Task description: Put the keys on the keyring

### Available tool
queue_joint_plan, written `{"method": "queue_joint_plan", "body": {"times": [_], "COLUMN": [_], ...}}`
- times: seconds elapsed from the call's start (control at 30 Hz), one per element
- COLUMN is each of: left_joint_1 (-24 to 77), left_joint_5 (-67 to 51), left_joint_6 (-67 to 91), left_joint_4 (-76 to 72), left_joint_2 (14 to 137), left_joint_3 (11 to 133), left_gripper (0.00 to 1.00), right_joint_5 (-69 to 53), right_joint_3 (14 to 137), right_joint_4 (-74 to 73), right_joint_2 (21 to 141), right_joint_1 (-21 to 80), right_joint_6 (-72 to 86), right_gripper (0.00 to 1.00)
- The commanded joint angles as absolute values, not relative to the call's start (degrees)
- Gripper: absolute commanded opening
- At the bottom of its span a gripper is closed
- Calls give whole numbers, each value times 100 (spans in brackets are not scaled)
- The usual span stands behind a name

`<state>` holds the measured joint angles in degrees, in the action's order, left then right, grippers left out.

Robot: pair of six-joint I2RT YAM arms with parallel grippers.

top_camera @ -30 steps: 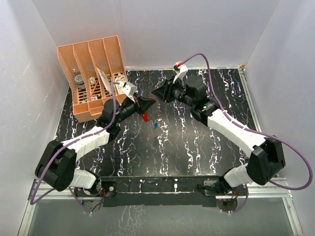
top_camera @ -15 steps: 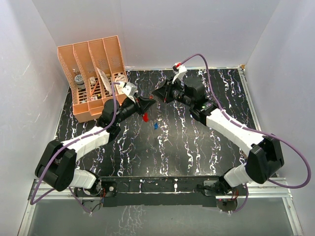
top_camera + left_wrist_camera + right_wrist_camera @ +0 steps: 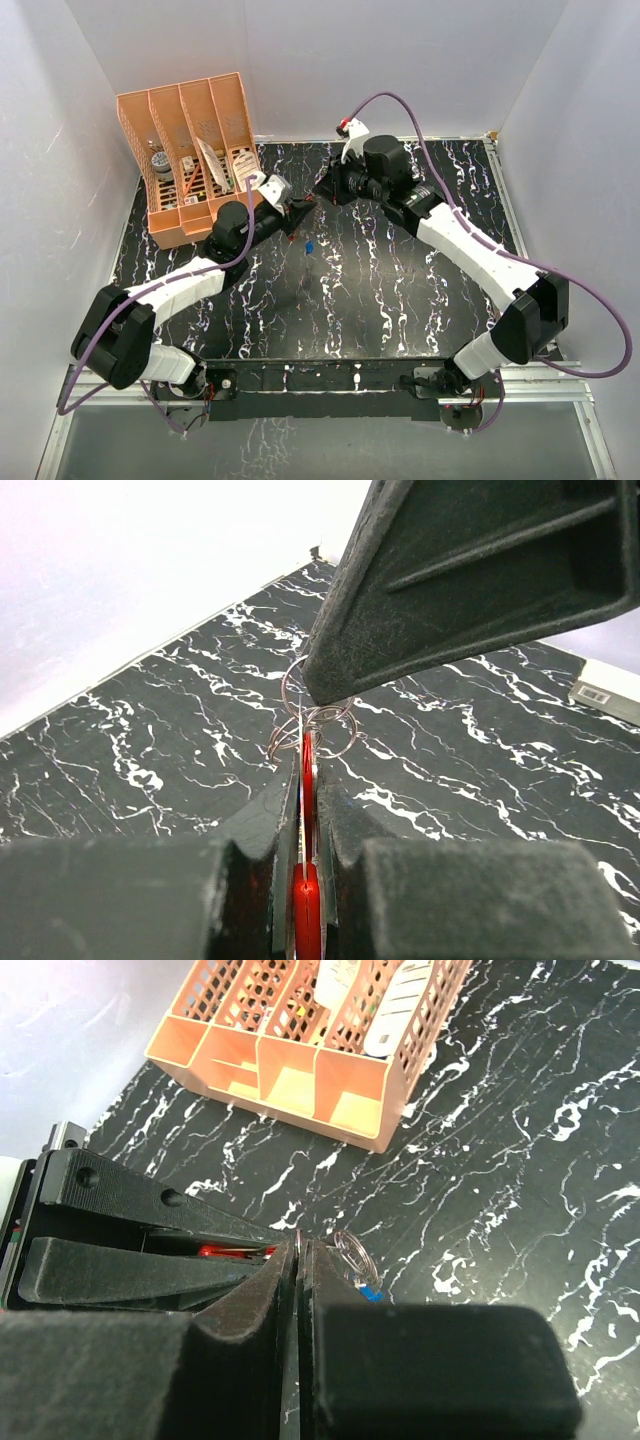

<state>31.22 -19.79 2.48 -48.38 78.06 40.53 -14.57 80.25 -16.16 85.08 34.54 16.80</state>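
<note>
Left jaws pinch a red key edge-on; right jaws are pressed together at the wire rings [image 3: 315, 720] beyond. An orange rack [image 3: 190, 150] stands close leftward, with bare bench [image 3: 400, 300] nearer the bases.

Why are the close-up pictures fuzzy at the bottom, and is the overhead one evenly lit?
Left wrist view: the left tool sits so near the lens that it blurs; the marbled table is crisper, the wall washed out white. Right wrist view: the right tool blurs likewise, the orange organizer is sharper. Top external view: soft, even light, faint shadows.
</note>
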Motion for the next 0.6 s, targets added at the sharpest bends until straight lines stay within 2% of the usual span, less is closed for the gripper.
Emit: {"method": "queue_joint_plan", "body": {"times": [0.0, 0.3, 0.57], "left_joint_1": [3006, 3006, 3006], "left_joint_5": [-1210, -855, -609], "left_joint_6": [-340, -975, -1687], "left_joint_4": [-4367, -4006, -4249], "left_joint_2": [7992, 8375, 8529], "left_joint_3": [4286, 4627, 4470], "left_gripper": [0, 0, 0], "right_joint_5": [-1213, -1144, -1280], "right_joint_3": [8855, 10028, 10694], "right_joint_4": [-2354, -3620, -4418], "right_joint_2": [8463, 9021, 9470], "right_joint_1": [3410, 3390, 3353], "right_joint_6": [1276, 990, 893], "right_gripper": [0, 0, 0]}}
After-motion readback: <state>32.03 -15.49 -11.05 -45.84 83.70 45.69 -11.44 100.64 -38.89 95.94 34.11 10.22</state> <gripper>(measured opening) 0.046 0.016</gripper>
